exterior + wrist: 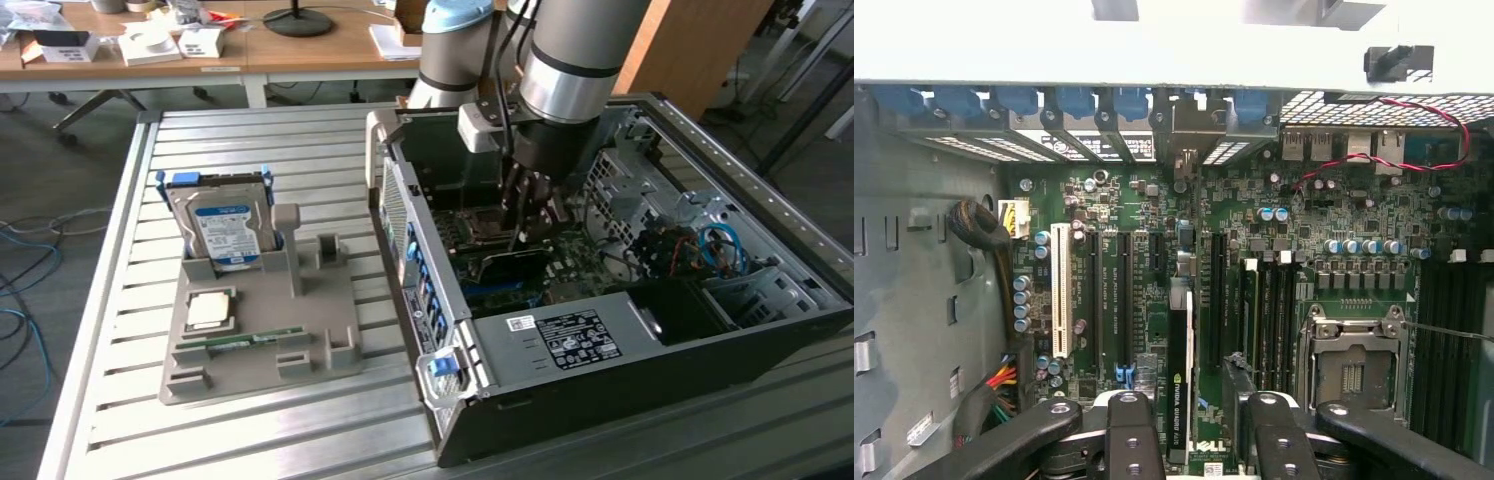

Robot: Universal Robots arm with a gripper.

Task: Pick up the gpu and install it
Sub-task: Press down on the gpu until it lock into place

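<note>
Gripper down inside open PC case, black linkage fingers spread either side of gpu, not clearly clamping it. Gpu: thin dark card, edge-on, upright in a black slot on green motherboard, white "NVIDIA" print legible along it. "DELL" just readable on the board near the fingers. White slot and bare metal CPU socket alongside. Outside on slatted aluminium table: grey plastic holder with silver drive, blue-white label.
</note>
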